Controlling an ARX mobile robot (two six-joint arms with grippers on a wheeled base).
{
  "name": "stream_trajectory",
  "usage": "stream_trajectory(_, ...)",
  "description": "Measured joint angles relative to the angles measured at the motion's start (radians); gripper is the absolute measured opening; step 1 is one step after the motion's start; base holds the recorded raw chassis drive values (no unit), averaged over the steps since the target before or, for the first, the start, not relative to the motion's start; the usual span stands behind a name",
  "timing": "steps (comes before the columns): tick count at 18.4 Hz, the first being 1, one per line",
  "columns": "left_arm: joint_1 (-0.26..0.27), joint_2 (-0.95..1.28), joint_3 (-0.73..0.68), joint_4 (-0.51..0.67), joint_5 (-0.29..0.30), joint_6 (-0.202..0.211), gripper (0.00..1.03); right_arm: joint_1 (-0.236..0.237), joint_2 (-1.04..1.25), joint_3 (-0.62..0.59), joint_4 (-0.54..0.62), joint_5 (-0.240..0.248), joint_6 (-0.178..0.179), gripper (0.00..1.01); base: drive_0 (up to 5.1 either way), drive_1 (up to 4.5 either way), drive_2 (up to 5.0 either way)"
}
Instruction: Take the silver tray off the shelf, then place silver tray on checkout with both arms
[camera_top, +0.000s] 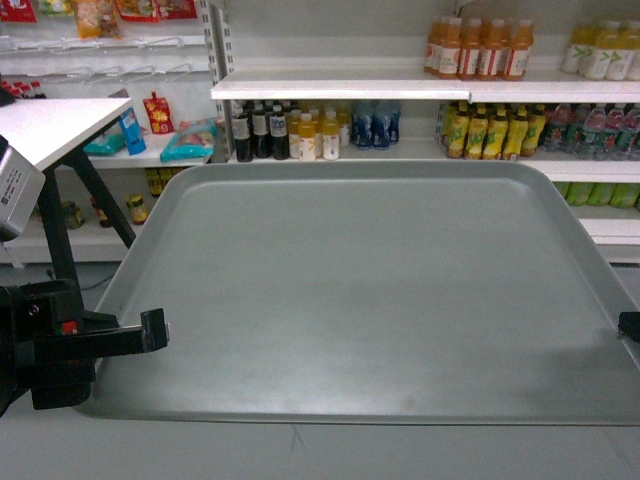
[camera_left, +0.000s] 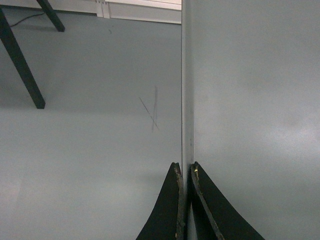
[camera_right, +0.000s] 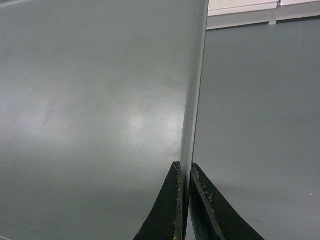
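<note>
The silver tray (camera_top: 360, 290) fills the middle of the head view, held level in the air above the grey floor. My left gripper (camera_top: 155, 330) is shut on its left rim and my right gripper (camera_top: 629, 325) on its right rim. In the left wrist view the black fingers (camera_left: 172, 200) pinch the rim, with the tray (camera_left: 250, 100) on the right. The right wrist view shows my right gripper (camera_right: 184, 172) clamped on the rim, the tray (camera_right: 100, 100) spreading left. The shelf (camera_top: 340, 88) stands behind the tray. The white checkout top (camera_top: 50, 125) is at the upper left.
Bottled drinks (camera_top: 480, 48) line the shelf boards behind the tray, and snack packs (camera_top: 185, 140) lie on a lower board at the left. Black legs (camera_top: 95, 195) hold up the checkout top. A grey-white part of my left arm sits at the left edge. Grey floor (camera_left: 90, 150) lies below.
</note>
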Motion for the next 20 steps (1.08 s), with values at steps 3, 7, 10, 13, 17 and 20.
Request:
stream_trajectory(3,0.000,0.000,0.000,0.003,0.000,0.000,0.03,0.000,-0.001,0.000,0.002,0.000,0.000,0.03,-4.6,3.94,0.9)
stream_trajectory(7,0.000,0.000,0.000,0.003,0.000,0.000,0.03,0.000,-0.004,0.000,0.003,0.000,0.000,0.03,-4.8,2.80,2.3)
stream_trajectory(10,0.000,0.000,0.000,0.002,0.000,0.000,0.03,0.000,-0.003,0.000,0.001,0.000,0.000,0.03,-5.1,2.35,2.4)
stream_trajectory(13,0.000,0.000,0.000,0.004,0.000,0.000,0.03,0.000,-0.003,0.000,0.001,0.000,0.000,0.03,-5.0,2.44,2.4)
stream_trajectory(17,0.000,0.000,0.000,0.001,0.000,0.000,0.03,0.000,-0.003,0.000,0.001,0.000,0.000,0.03,-5.0,2.47,2.5)
stream_trajectory(20,0.000,0.000,0.000,0.000,0.000,0.000,0.03,0.000,-0.003,0.000,0.001,0.000,0.000,0.03,-5.1,2.33,2.3)
